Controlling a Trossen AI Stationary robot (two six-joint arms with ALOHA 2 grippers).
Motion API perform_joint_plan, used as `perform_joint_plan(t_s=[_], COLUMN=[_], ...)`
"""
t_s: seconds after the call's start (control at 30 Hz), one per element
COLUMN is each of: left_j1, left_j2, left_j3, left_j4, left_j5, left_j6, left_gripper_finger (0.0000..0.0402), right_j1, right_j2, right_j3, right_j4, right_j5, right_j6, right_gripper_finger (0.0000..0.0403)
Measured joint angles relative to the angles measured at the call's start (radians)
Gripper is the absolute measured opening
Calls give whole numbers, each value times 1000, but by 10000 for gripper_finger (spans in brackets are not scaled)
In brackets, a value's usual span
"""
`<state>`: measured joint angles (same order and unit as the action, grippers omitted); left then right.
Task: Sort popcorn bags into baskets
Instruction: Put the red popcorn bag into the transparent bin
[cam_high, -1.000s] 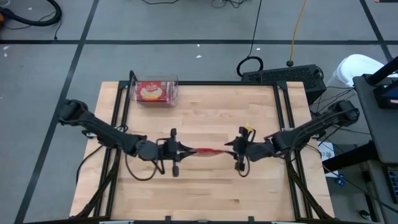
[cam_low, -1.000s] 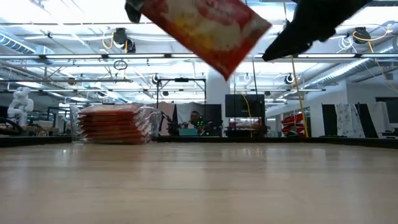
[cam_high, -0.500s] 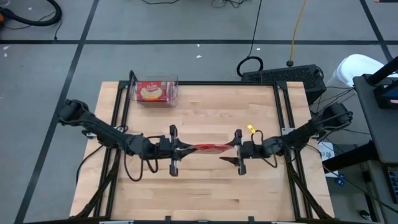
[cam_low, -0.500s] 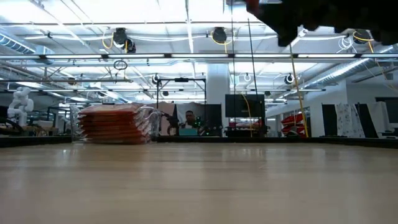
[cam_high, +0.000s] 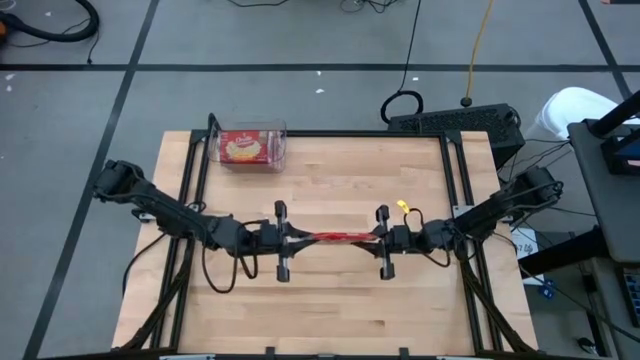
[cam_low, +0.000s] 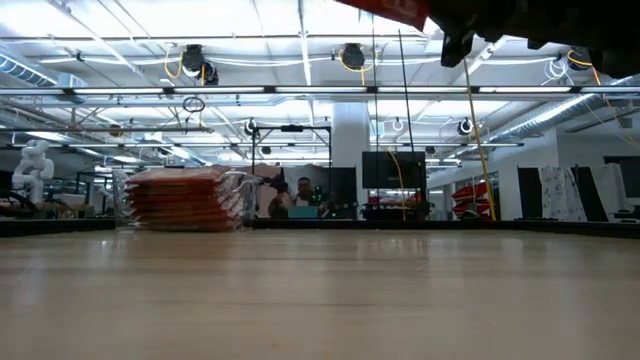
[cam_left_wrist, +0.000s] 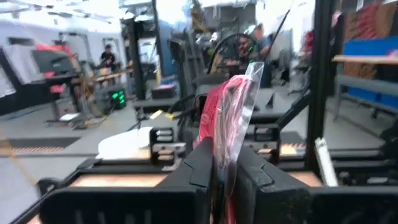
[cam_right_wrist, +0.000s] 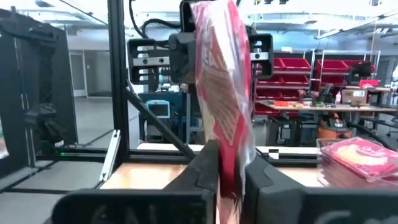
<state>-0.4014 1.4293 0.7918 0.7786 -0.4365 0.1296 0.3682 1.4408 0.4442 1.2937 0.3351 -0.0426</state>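
Both fingers (cam_right_wrist: 227, 168) pinching one popcorn bag (cam_high: 335, 238), midair, table (cam_high: 330, 310) below

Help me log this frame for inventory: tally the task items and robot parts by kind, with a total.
Popcorn bags held in the air: 1, the popcorn bag gripped at both ends
Clear bins: 1, the bin, holding a stack of packets too tightly packed to count
End effectors: 2, left end effector and right end effector
Total: 4, plus the uncounted stack

No text, brand, number or sign is legible; the print on the popcorn bag (cam_right_wrist: 222, 81) is too blurred to read.
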Motion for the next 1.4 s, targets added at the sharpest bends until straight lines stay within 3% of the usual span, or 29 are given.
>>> perform_joint_plan(t_s=[0.1,0.27,0.37,0.43,0.63,0.83,1.07,1.17,1.3,1.4], left_j1=[-18,-67,-103,-106,-23,90,178,204,224,235], left_j2=[-27,-179,-254,-264,-138,67,271,329,364,367], left_j3=[0,33,130,233,525,666,763,771,771,772], left_j4=[-75,-329,-568,-768,-1177,-1321,-1413,-1441,-1439,-1450], left_j5=[-28,-120,-290,-314,-132,128,183,258,296,298], left_j6=[-3,-40,-97,-120,-250,-215,-191,-186,-180,-177], left_gripper_finger=[72,174,213,219,191,187,261,286,294,277], right_j1=[5,7,7,7,5,5,22,22,22,22], right_j2=[-1,-10,-10,-10,-10,-10,-10,-10,-10,-10], right_j3=[0,1,1,1,2,2,2,2,2,2], right_j4=[0,-83,-140,-192,-283,-307,-398,-434,-449,-454], right_j5=[4,36,103,154,222,214,213,213,214,213], right_j6=[24,84,104,129,188,231,268,294,296,296], right_gripper_finger=[17,14,6,4,4,4,4,4,4,4])
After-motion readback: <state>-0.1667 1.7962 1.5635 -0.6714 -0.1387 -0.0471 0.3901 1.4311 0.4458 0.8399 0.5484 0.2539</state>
